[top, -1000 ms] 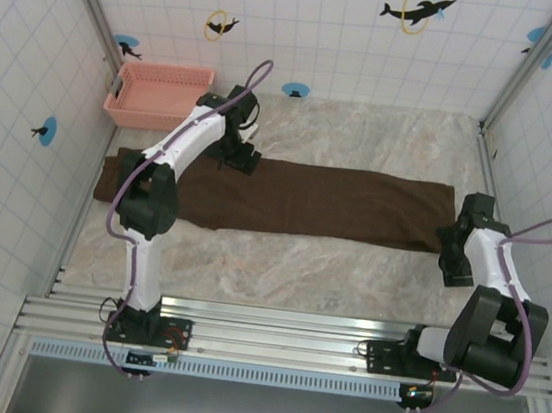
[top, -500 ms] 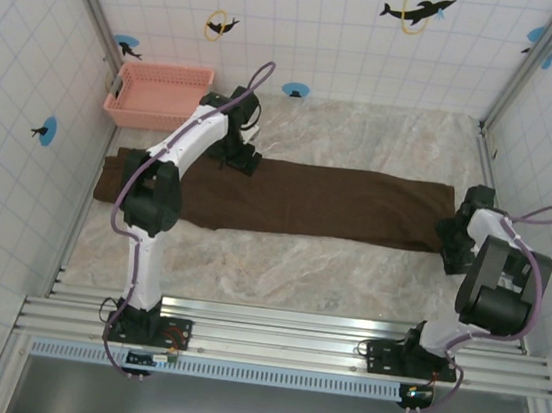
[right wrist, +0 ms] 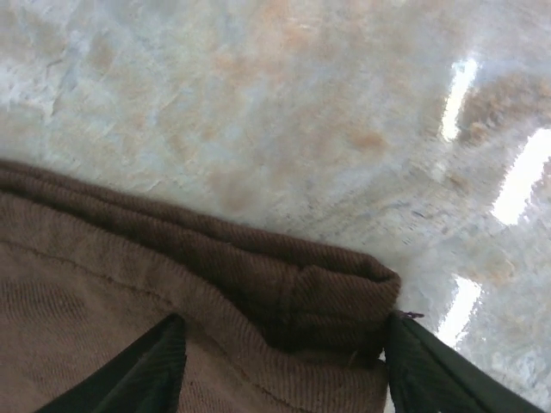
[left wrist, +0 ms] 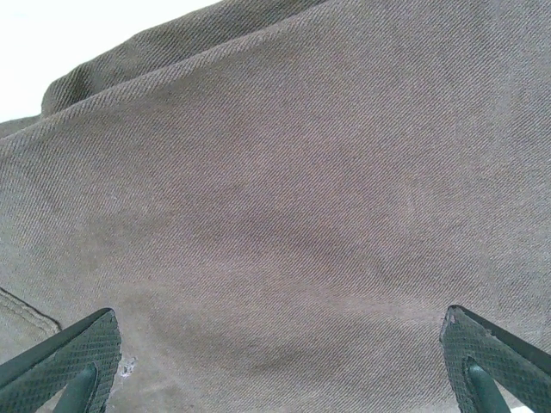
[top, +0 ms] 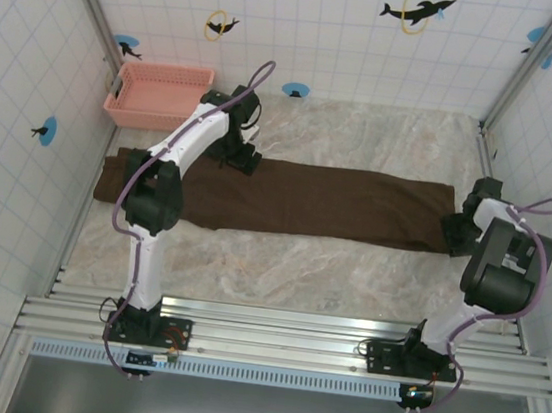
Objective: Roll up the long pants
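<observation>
Your left gripper (top: pixel 243 158) hung wide open over long pants (top: pixel 297 199), fingers (left wrist: pixel 77 348) spread far apart, plain brown cloth directly beneath and between them, nothing gripped; whether tips touched cloth, cannot tell. Your right gripper (right wrist: pixel 284 366) was closing, jaws apart, folded end corner of pants between its fingers, bare marble table (right wrist: pixel 301 103) just ahead. Pink basket (top: pixel 159 94) sat beyond left gripper.

Long pants (top: pixel 297 199) stretched left-to-right on table (top: pixel 279 267), basket (top: pixel 151 119) behind their left end
</observation>
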Robot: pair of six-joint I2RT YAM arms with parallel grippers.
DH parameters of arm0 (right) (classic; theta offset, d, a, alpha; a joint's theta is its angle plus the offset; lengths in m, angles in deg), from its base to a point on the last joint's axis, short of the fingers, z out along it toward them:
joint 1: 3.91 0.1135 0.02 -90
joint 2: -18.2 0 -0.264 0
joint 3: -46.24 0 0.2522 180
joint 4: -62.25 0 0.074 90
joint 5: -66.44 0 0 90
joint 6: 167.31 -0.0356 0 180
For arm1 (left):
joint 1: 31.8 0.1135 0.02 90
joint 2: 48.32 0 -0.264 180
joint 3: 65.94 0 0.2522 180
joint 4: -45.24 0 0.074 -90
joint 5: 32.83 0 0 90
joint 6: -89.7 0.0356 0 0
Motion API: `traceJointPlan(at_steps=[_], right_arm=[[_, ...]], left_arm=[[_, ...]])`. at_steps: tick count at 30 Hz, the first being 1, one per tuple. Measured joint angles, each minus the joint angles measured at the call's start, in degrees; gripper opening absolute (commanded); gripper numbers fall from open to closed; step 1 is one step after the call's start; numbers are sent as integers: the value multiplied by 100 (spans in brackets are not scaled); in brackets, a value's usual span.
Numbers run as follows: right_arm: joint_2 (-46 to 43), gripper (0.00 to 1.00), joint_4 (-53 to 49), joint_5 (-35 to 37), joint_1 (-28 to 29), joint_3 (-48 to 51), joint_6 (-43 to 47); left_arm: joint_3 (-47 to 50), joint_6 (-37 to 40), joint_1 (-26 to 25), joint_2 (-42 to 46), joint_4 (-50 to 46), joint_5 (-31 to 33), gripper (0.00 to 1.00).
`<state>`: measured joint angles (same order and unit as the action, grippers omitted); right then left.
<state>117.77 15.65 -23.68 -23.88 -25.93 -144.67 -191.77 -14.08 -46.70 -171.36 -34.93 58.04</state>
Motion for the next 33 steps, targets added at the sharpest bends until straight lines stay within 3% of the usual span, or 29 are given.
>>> traceJointPlan(at_steps=[6,12,20,24,33], right_arm=[[236,23,120,-133,-28,-229,179],[203,10,667,-247,-28,-98,302],[-684,7,2343,-549,52,839,-208],[-990,6,3375,-549,409,1257,-603],[-1856,5,4282,-234,826,1674,-691]], left_arm=[[-28,-149,0,0,-81,-177,97],[-26,-612,-52,7,105,-990,98],[24,-1222,-763,-39,507,-1749,98],[-13,-1639,-1091,-304,774,-2188,97],[-256,-2356,-1049,-940,1266,-2468,98]])
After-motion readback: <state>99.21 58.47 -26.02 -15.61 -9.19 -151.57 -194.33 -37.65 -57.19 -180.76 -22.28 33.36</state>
